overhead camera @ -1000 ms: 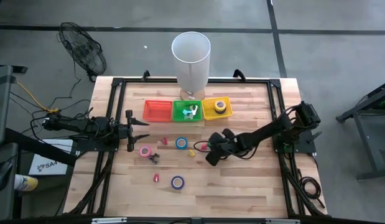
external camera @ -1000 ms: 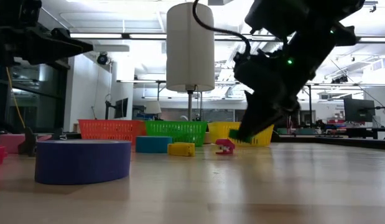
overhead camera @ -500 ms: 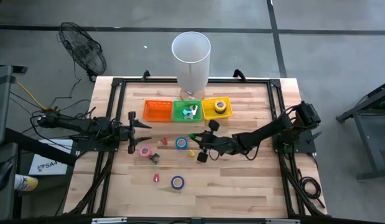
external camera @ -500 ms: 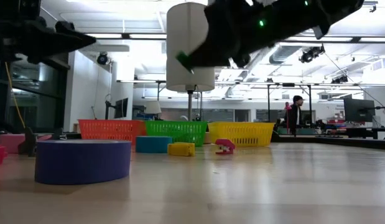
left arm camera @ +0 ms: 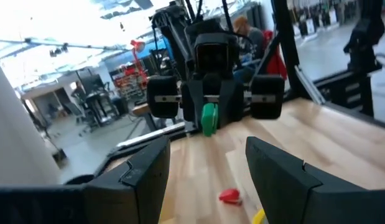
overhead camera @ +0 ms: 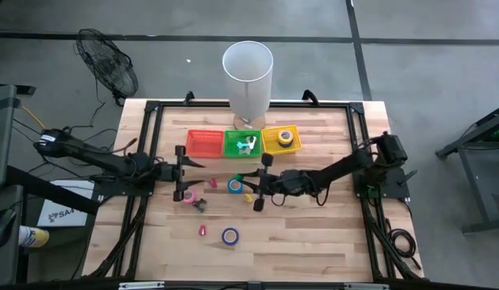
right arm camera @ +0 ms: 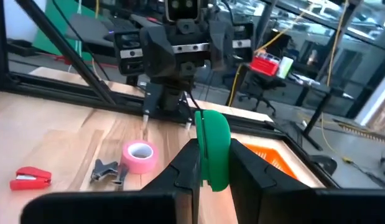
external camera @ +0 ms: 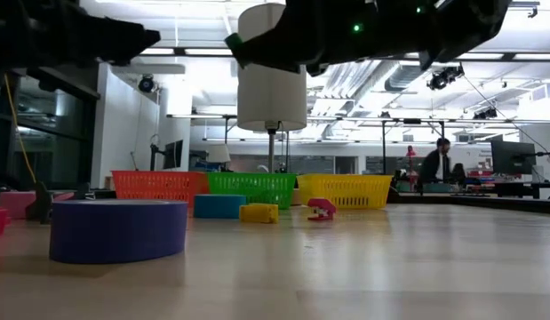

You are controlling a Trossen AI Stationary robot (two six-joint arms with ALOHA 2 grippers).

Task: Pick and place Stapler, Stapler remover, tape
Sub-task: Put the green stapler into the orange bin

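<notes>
The wooden desk (overhead camera: 313,234) is carrying a tall white cylinder (overhead camera: 247,76) behind three baskets: orange (overhead camera: 204,143), green (overhead camera: 243,144) and yellow (overhead camera: 281,140). The right end effector (overhead camera: 243,176) is hovering above the desk in front of the green basket, clenched on a small green stapler (right arm camera: 213,149). The left end effector (overhead camera: 199,163) is moving, released, near the pink tape (overhead camera: 187,195). Blue tape (overhead camera: 234,185) is lying just beside the right end effector, purple tape (overhead camera: 230,236) nearer the front edge.

Three baskets (overhead camera: 243,142) sit in a row in front of a tall cylinder (overhead camera: 247,76). Tape rolls (overhead camera: 230,236) lie scattered on the table (overhead camera: 313,242) nearer the viewer.
</notes>
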